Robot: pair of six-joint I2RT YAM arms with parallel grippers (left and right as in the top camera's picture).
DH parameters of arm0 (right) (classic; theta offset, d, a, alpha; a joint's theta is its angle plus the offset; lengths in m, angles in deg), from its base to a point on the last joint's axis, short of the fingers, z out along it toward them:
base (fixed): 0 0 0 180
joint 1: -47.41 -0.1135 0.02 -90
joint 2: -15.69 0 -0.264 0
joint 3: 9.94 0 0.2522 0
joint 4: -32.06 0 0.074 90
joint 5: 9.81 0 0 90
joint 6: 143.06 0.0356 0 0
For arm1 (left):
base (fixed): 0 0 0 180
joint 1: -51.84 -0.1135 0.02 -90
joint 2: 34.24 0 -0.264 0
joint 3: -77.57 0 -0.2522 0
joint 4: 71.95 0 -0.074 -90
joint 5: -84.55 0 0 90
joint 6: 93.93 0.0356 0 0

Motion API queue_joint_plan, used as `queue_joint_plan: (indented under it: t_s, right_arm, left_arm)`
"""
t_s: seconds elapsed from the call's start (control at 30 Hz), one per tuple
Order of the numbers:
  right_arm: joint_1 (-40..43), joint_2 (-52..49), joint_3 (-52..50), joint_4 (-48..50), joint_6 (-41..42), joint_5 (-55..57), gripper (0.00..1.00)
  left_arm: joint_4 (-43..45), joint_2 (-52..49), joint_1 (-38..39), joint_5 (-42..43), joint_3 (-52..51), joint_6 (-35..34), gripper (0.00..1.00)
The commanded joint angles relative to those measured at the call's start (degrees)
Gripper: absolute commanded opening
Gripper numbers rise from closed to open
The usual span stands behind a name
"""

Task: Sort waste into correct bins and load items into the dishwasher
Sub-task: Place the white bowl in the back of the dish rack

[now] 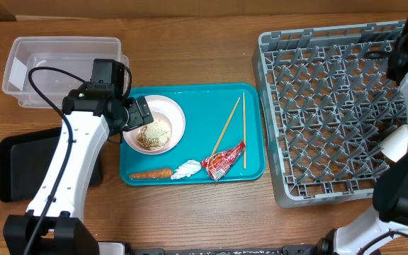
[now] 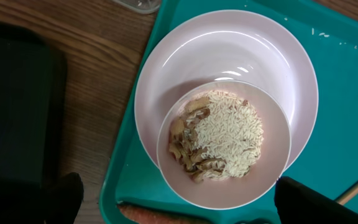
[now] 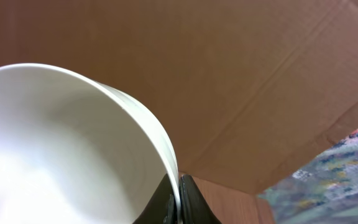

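A white bowl (image 1: 153, 134) of pale rice scraps (image 2: 229, 134) stands on a white plate (image 1: 170, 112) at the left of the teal tray (image 1: 204, 106). My left gripper (image 2: 179, 186) is open and hovers over the bowl's near rim, its fingers on either side. On the tray's front lie a carrot (image 1: 151, 173), a crumpled napkin (image 1: 187, 169) and a red wrapper (image 1: 224, 161). Two chopsticks (image 1: 227, 127) lie beside them. My right gripper (image 3: 179, 193) is shut on the rim of a white bowl (image 3: 61, 149), held out past the right side of the grey dish rack (image 1: 317, 106).
A clear tub (image 1: 20, 64) stands at the back left. A black tray (image 1: 20, 166) lies at the front left, next to the teal tray. Brown cardboard shows behind the right gripper.
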Motion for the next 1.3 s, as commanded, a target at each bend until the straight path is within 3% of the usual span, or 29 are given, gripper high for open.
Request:
queue_joint_plan:
  t_s: [0.0,0.47,1.0,1.27]
  right_arm:
    - [1.01,-3.28,-0.17,0.63,-0.37,1.4,0.04]
    - [-1.81,-12.79,-0.2,0.17,-0.28,-3.61,0.04]
    - [-4.07,-13.22,-0.2,-0.46,-0.15,-6.14,0.04]
    - [-8.92,-13.22,-0.2,-2.43,-0.15,-11.52,0.26]
  left_arm:
    - [0.04,0.83,-0.11,1.44,0.59,-0.39,1.0]
    - [-0.13,0.83,-0.11,1.62,0.59,-0.39,1.0]
    - [-0.37,0.83,-0.11,2.64,0.59,-0.37,1.0]
    - [-0.37,0.83,-0.11,2.64,0.59,-0.37,1.0]
